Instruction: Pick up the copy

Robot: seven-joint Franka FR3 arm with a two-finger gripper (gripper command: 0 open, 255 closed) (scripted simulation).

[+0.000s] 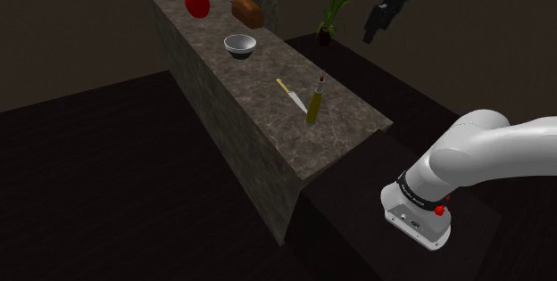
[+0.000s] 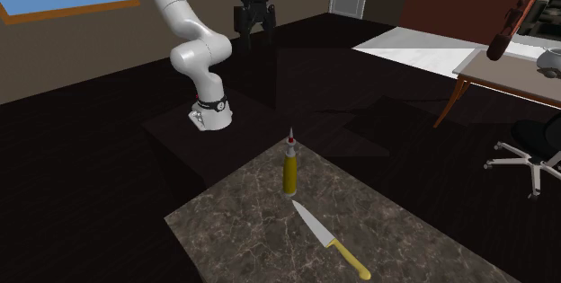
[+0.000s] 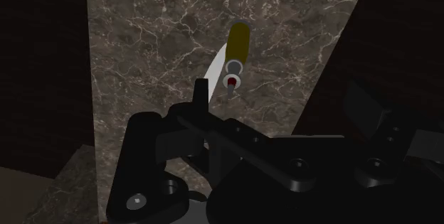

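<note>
"Where is the copy?"

"I think it's the yellow-green bottle [image 1: 313, 105]. It stands up on the table [image 1: 277, 120]. In the shoulder view it's at seven o'clock from the pincer [image 1: 369, 37], well apart."

"And the pincer?"

"Wide, holding nothing."

"How many things?"

"The bottle, a knife [image 1: 291, 95], a bowl [image 1: 240, 45], and several more things farther along."

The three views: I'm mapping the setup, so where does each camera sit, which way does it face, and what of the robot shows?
Shoulder view: beside and behind the white arm, seen lower right, looking down along the counter; claw upper right.
Second exterior view: beyond the counter's end, facing back at part of the arm and the open claw.
Wrist view: on the hand, looking down at the bottle and knife; black hand parts in the foreground.
Shared: bottle and knife appear in all three.
</note>
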